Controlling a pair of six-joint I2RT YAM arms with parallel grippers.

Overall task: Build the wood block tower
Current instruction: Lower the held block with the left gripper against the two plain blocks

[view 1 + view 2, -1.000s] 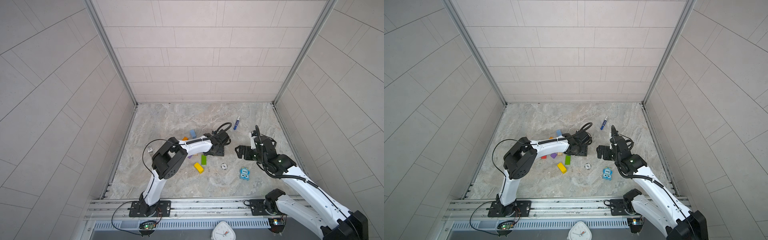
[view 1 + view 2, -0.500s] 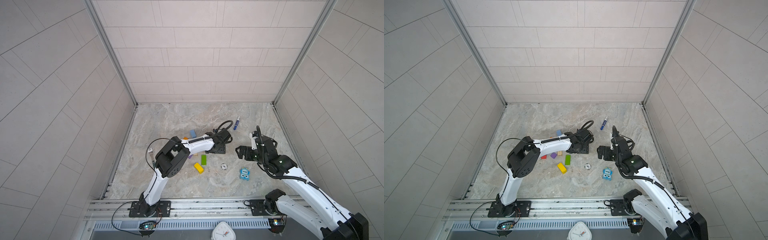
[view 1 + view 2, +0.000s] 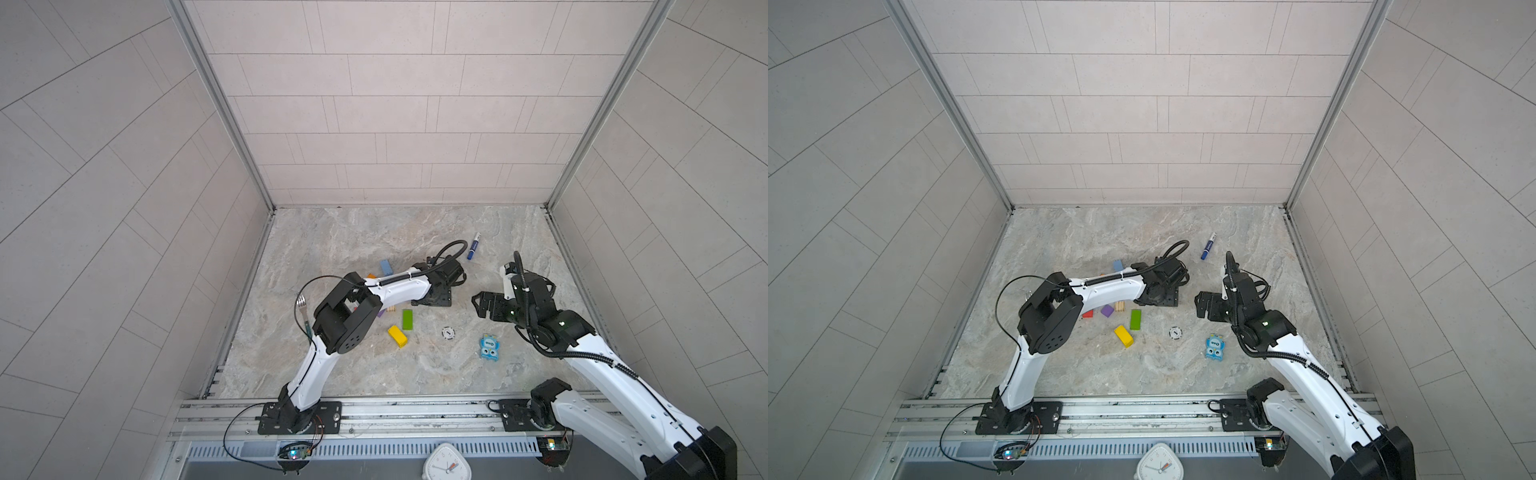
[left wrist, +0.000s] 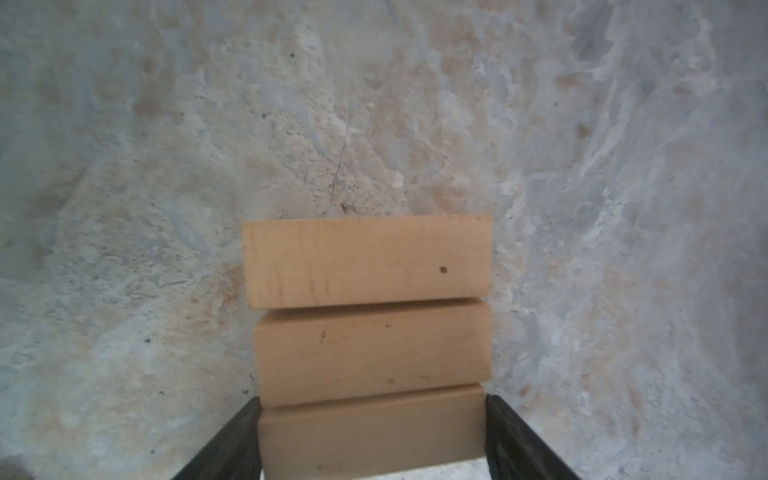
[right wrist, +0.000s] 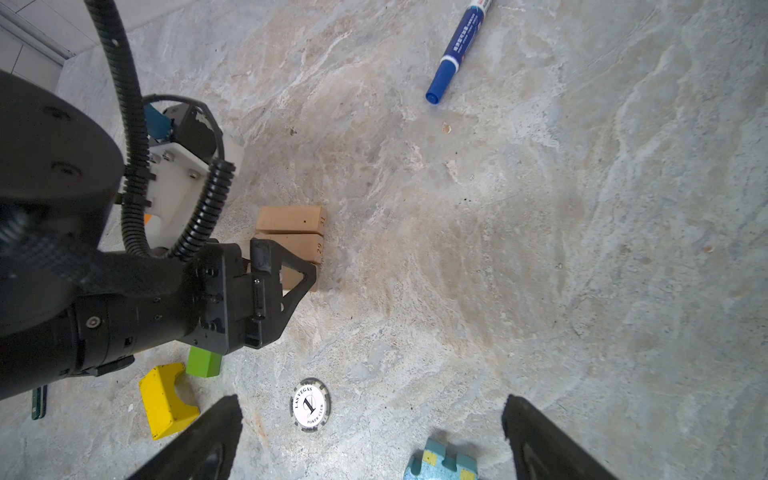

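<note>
Tan blocks (image 4: 370,316) lie three abreast mid-bench, clear of every edge; I read them as the base layer. Left gripper (image 4: 372,405) clamps the end block (image 4: 370,440), probably to square it up; right gripper (image 5: 372,401) gapes wide, empty.

- Near the middle of the table (image 3: 374,232), a row of three wood blocks (image 5: 291,239) lies side by side, touching. The end block (image 4: 370,432) sits between the left gripper's (image 4: 372,402) fingers.
- The marker pen (image 3: 473,246) lies behind and to the right of the row.
- The poker chip (image 3: 447,332) lies in front of the row, with the toy (image 3: 489,347) to its right.
- Left of the chip is one loose block (image 3: 407,319), with a second loose block (image 3: 397,336) just in front of it.
- The small blocks (image 3: 1107,310) cluster farther left.
- The fork (image 3: 302,307) lies nearest the left edge.
</note>
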